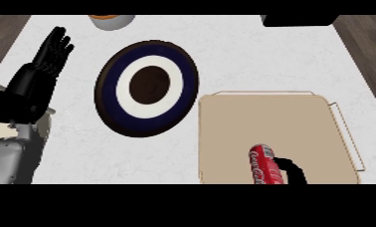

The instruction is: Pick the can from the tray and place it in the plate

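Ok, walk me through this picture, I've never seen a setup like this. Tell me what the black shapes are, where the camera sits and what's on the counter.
The camera looks steeply down from a humanoid robot's head at a white counter. The black shape at the left is its left hand, open with fingers up, resting. On the counter sit a round plate with dark blue, white and brown rings, and beside it a tan tray. A red can lies on the tray near the lower edge. The right hand barely shows there, with a dark finger curling beside the can. A bowl and a dark object peek in at the far edge.
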{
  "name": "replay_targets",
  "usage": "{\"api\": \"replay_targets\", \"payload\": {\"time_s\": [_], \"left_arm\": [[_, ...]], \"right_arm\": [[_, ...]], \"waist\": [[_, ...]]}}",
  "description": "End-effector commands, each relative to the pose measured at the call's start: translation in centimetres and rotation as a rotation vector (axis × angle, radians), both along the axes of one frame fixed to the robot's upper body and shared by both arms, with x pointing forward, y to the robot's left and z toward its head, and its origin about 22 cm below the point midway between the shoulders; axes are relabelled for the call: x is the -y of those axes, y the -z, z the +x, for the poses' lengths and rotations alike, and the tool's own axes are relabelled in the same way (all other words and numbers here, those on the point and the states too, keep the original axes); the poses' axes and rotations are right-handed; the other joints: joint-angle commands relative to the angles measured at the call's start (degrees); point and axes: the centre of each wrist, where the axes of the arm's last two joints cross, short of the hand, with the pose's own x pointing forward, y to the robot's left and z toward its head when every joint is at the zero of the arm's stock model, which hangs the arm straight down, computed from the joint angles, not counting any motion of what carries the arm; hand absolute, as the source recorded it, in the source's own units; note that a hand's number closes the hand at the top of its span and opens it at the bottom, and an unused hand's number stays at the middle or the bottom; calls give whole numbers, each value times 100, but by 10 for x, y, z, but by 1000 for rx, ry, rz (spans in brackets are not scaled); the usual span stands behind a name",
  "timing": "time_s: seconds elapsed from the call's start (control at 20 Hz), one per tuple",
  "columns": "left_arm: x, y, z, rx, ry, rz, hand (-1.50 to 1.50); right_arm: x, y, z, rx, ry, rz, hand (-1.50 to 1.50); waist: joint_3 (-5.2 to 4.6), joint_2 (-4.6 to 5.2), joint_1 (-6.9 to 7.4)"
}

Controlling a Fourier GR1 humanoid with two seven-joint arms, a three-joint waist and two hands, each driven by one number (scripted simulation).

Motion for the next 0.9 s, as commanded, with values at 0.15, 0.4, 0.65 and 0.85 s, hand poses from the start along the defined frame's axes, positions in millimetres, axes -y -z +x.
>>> {"api": "replay_targets", "payload": {"time_s": [0.15, 0.4, 0.65, 0.85], "left_arm": [[13, -8, 6, 6, 32, -3, 0], [15, -2, 6, 16, 39, 5, 0], [10, -7, 6, 11, 48, 12, 0], [12, -3, 6, 9, 59, -3, 0]], "right_arm": [[-61, -58, -2, 331, -174, 158, 150], [-86, -61, 2, 363, -273, 161, 150], [-99, -72, 8, 345, -340, 171, 150], [-96, -81, 23, 365, -344, 230, 150]], "waist": [[14, 27, 120], [15, 51, 161], [11, 75, 264], [11, 124, 361]]}}
